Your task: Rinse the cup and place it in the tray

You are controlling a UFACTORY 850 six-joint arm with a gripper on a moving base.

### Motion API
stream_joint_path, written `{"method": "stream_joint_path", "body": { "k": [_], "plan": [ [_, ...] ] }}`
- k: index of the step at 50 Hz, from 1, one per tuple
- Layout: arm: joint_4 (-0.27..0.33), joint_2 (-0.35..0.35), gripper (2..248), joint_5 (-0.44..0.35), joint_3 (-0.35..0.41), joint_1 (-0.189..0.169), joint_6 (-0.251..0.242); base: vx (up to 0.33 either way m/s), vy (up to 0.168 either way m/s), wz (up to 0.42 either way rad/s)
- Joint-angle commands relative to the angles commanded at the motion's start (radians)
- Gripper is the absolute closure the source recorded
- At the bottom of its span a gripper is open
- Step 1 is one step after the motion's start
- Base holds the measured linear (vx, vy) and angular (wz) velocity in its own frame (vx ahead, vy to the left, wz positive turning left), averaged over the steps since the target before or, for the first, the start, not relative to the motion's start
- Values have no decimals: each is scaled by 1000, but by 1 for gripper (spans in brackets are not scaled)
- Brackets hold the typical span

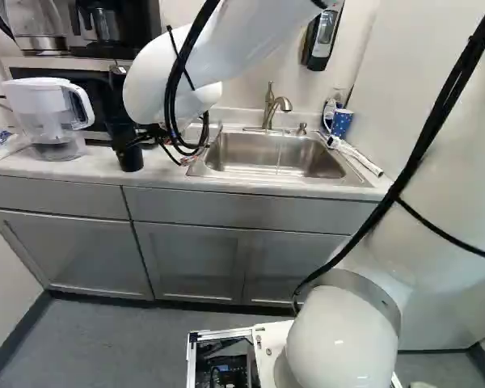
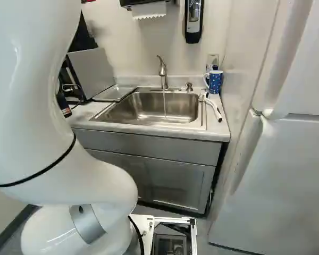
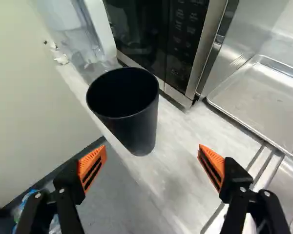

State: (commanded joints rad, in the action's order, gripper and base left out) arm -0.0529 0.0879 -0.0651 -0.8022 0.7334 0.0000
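At the left of the left base view, a clear plastic pitcher with a white lid and handle stands on the pale, marbled counter. Beside it is a dark-fronted microwave with silver trim. The tall, matte black, tapered cup stands upright on the counter near its front edge, in front of the microwave, and neither finger touches it. Just to its right comes the black gripper with orange pads. Loose cables crowd it in the left base view, so its exact height over the counter is hard to judge. In the wrist view the fingers stand wide apart with nothing gripped, and the cup is ahead of them.

Farther right, the shallow silver metal tray lies flat between the microwave and the stainless steel sink. From the brushed metal faucet behind the basin runs a thin stream of water. A white brush lies along the sink's right side. Behind it, in the corner, stands a blue mug with white dots. A white refrigerator closes off the right of the right base view.
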Motion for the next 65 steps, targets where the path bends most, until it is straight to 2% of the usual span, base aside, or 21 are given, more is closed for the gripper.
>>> {"method": "stream_joint_path", "body": {
  "k": [20, 47, 65],
  "plan": [
    [18, -33, 3, -134, 14, 4, 0, 0, 0, 0],
    [114, -78, 3, -305, 31, 13, 0, 0, 0, 0],
    [145, -113, 3, -395, 36, 16, 0, 0, 0, 0]
  ]
}}
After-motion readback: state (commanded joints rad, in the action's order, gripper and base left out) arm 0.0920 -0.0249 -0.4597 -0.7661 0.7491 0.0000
